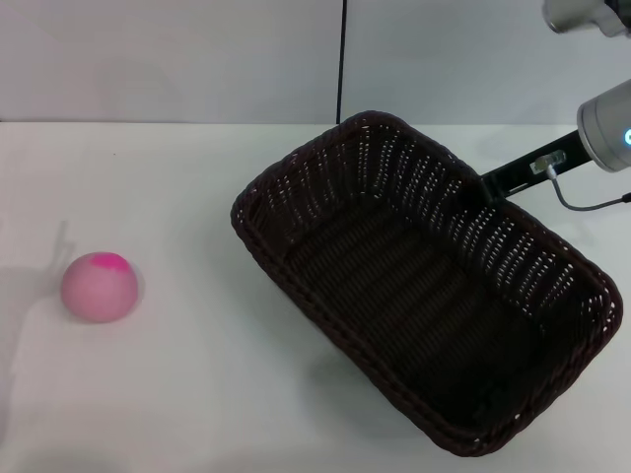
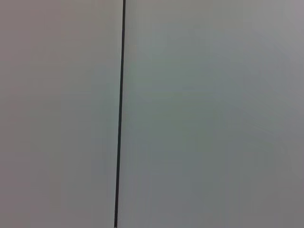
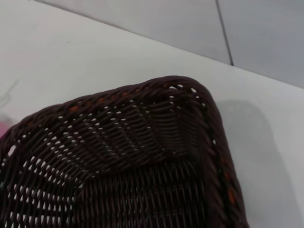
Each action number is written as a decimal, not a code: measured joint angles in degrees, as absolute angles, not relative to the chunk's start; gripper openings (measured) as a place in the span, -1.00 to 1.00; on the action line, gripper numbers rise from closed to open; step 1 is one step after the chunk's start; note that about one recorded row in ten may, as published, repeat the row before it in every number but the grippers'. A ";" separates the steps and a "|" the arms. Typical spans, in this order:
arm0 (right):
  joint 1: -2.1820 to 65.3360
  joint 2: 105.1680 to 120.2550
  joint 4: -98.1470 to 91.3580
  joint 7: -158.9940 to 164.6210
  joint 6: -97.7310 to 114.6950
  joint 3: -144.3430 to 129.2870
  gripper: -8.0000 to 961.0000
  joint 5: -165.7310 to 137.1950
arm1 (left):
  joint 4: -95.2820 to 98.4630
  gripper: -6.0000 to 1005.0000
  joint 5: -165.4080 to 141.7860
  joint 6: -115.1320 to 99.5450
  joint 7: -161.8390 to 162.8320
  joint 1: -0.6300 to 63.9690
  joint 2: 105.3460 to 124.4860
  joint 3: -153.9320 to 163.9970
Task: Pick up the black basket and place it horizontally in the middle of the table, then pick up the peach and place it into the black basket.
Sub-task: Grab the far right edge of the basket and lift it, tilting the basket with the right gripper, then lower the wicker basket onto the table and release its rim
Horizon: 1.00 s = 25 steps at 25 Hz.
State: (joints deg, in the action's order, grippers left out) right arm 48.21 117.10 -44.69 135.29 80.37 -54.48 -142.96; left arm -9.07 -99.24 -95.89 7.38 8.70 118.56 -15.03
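The basket (image 1: 424, 296) is a big rectangular wicker one, very dark brown to black, with a thick braided rim, sloping woven sides that let light through small gaps, and a tightly woven floor. It lies on the right half of the table (image 1: 177, 394), set at a slant, one corner near the front edge at the right and the opposite corner pointing toward the back wall. Nothing lies inside it; its floor is bare weave. In the right wrist view the basket (image 3: 133, 161) fills the lower part, one rounded corner of the rim seen close, with the white table (image 3: 95, 57) beyond it. The peach (image 1: 100, 287) sits well apart from the basket, on the left half of the table: a small round pale-pink ball with a bright magenta patch on top. Farther back, the right gripper (image 1: 485, 187) reaches in from the upper right, its dark fingers meeting the basket's far long rim; they are closing on it. The left gripper is out of sight, its wrist camera facing a plain wall (image 2: 213, 114).
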 joint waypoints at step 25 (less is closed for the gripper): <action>51.95 116.43 -56.14 96.34 86.98 -61.26 -0.70 -143.61 | -9.22 0.51 -99.58 -102.87 4.54 5.23 118.56 -11.98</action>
